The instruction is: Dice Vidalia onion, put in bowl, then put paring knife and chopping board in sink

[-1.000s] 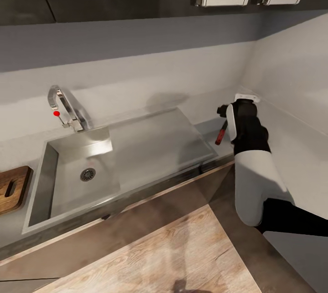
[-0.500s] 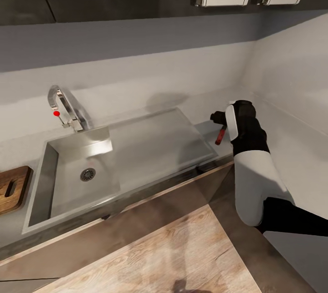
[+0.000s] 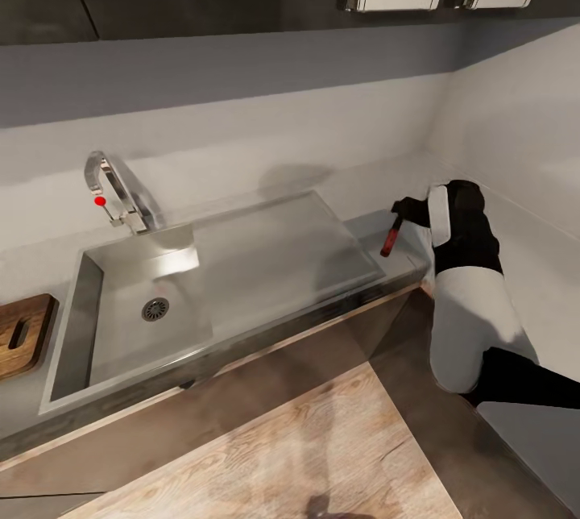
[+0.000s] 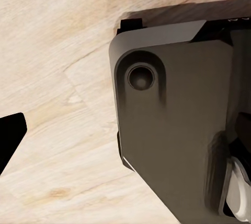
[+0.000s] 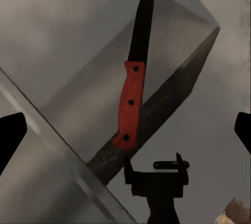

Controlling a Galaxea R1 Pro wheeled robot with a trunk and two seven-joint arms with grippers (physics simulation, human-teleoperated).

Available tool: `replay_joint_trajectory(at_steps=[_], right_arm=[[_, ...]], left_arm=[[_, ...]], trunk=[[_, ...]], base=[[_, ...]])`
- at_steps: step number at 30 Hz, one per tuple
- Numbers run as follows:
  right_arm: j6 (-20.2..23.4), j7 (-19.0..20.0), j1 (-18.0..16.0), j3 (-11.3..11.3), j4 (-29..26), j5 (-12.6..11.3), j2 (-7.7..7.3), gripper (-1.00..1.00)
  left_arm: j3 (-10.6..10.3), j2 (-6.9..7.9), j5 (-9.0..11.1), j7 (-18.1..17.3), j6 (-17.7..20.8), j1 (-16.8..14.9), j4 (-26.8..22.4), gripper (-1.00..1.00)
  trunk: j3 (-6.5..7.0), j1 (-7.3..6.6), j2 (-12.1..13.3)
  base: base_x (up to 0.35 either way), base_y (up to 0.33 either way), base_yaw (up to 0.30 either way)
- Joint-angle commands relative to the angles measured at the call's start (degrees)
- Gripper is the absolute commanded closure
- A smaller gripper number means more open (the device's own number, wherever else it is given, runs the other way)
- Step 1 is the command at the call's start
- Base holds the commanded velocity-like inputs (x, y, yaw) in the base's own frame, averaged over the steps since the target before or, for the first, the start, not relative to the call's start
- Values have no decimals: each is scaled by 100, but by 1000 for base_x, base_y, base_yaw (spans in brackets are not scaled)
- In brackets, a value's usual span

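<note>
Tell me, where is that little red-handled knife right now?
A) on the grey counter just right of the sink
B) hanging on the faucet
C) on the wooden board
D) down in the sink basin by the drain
A: the paring knife lies flat on the countertop past the sink drainboard's right edge, with the right gripper just beside it, fingers spread.
</note>
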Motion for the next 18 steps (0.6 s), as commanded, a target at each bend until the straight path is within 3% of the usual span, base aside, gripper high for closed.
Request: replay_joint_trajectory(at_steps=[1,6,18], right_arm=[[12,-29,-6,-24,-4,-75,-55,-100],[12,-32,-6,-8,-5,-129,-137,-100],[20,-43,-6,17,-2,-98,-143,-100]], left_arm=[[-49,-4,55,7,-10,-9,16,-100],[-49,-4,55,8,-10,-8,16,-100],[-49,-12,55,6,-10,-7,16,-100]], trunk=[[-9,3,-10],[-9,3,-10],[-20,3,-10]], base=[[0,0,0],[0,0,0],[0,0,0]])
